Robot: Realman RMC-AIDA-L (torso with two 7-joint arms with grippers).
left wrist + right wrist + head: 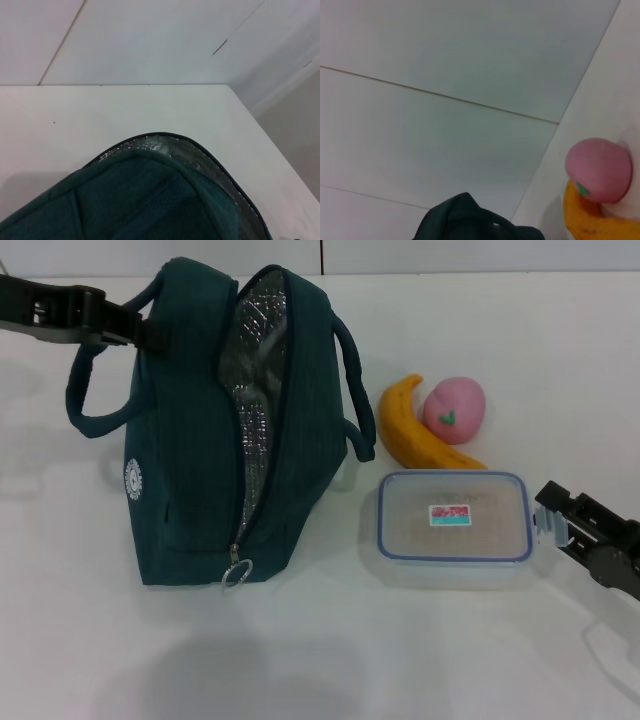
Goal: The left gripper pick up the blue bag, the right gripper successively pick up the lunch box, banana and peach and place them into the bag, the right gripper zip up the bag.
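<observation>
The blue bag (190, 440) stands on the white table (320, 660), its zip open and silver lining showing; its zip pull (237, 572) hangs at the near end. My left gripper (125, 325) is at the bag's far-left top, shut on the fabric of the bag's side. The left wrist view looks down on the bag (150, 200). To the bag's right lies the clear lunch box (455, 525) with a blue-rimmed lid. Behind it are the banana (405, 430) and the pink peach (455, 410), touching. My right gripper (550, 520) is open beside the lunch box's right edge. The right wrist view shows the peach (598, 170), banana (600, 222) and bag (465, 220).
The bag's second handle (355, 390) hangs toward the banana. A pale wall (150, 40) borders the table's far edge. Bare table surface lies in front of the bag and the lunch box.
</observation>
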